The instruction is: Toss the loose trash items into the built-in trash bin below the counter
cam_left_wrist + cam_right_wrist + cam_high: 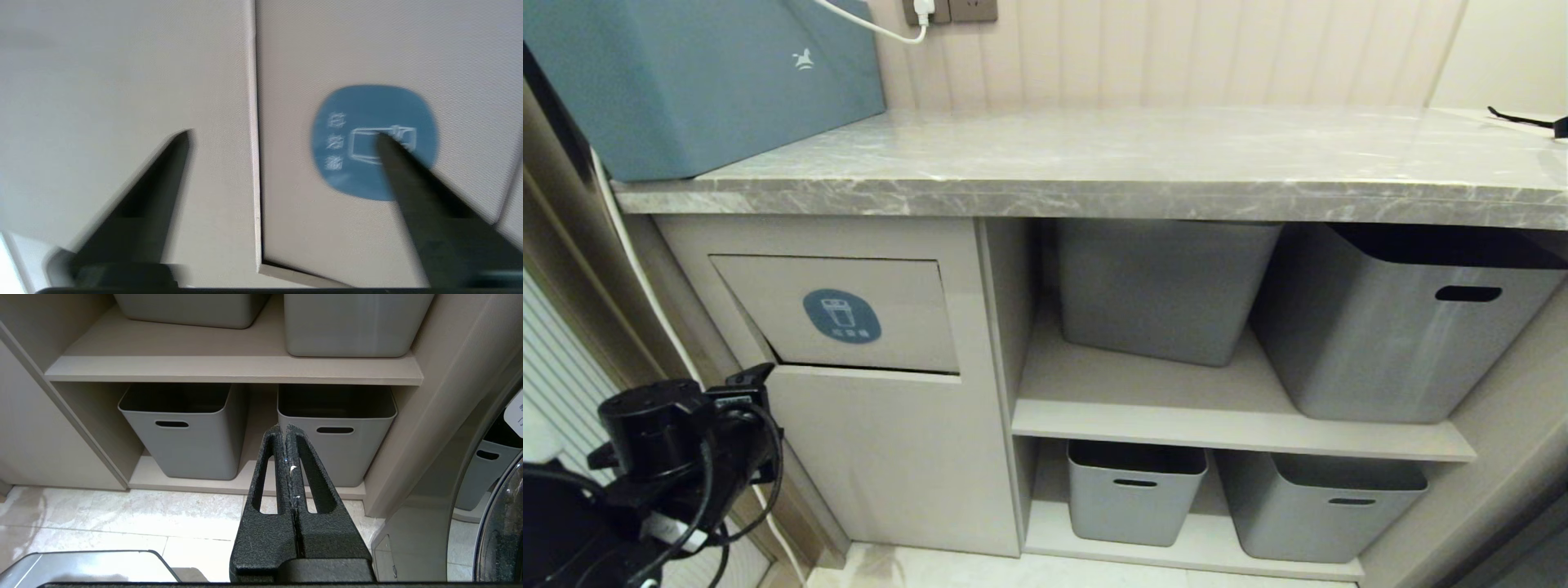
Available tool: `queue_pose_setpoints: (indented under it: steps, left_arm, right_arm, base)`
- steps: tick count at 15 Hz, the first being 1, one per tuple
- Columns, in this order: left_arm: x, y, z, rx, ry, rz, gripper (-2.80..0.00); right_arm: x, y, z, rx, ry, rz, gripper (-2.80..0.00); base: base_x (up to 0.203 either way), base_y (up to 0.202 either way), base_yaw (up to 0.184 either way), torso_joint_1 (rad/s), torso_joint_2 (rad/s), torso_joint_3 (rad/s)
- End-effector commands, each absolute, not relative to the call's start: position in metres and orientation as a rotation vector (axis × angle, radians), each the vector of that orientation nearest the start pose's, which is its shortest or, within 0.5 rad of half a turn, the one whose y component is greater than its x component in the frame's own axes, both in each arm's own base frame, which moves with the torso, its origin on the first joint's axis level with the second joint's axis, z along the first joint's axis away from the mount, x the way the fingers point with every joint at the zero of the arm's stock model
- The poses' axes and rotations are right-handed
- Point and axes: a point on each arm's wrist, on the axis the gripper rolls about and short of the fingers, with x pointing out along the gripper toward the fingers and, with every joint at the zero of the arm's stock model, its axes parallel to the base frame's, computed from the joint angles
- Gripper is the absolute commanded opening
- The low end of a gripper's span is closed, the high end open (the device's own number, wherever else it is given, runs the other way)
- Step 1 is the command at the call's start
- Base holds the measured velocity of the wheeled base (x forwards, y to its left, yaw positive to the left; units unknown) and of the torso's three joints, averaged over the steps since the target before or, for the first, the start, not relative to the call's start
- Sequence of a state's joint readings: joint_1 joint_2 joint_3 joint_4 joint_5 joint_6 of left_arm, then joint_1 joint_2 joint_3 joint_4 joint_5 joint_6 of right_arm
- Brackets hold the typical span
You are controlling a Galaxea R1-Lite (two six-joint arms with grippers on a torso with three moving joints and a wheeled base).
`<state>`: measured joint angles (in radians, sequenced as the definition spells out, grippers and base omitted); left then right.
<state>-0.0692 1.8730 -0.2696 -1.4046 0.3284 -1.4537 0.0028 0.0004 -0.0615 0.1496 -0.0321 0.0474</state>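
The left pincer (282,136), jaws wide and empty, hovers just beside the built-in trash bin (882,335) flap under the table (1094,163)'s left end; no loose trash items show. It should retreat squarely, clear of the flap. The right pincer (284,430) is pressed closed, facing grey tubs (184,428).

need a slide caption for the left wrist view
Left end effector, fingers spread and empty, faces the beige bin flap and its blue sticker.

Soft, even indoor light; faint sheen on the surface (1143,155); left wrist view motion-blurred; shelf recesses shadowed.
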Motion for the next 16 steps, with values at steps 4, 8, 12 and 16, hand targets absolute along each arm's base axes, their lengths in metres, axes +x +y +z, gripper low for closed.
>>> queue_pose_setpoints:
  steps: [4, 8, 12, 16]
  left_arm:
    - [0.225, -0.006, 0.156, -1.077, -0.149, 0.090, -2.80]
    - [0.169, -0.014, 0.186, -0.725, -0.054, -0.368, -2.80]
    - [0.103, -0.014, 0.180, -0.438, 0.037, -0.475, -2.80]
    - [0.040, -0.007, 0.140, -0.208, 0.047, -0.252, -2.80]
  right_arm:
    - [-0.028, -0.001, 0.077, 0.046, 0.090, -0.031, -2.80]
    - [-0.028, -0.001, 0.077, 0.046, 0.090, -0.031, -2.80]
    - [-0.028, -0.001, 0.077, 0.046, 0.090, -0.031, -2.80]
    - [-0.028, -0.001, 0.077, 0.046, 0.090, -0.031, -2.80]
  base:
    - [0.000, 0.000, 0.000, 0.000, 0.00, 0.000]
    - [0.000, 0.000, 0.000, 0.000, 0.00, 0.000]
    - [0.000, 0.000, 0.000, 0.000, 0.00, 0.000]
    - [0.000, 0.000, 0.000, 0.000, 0.00, 0.000]
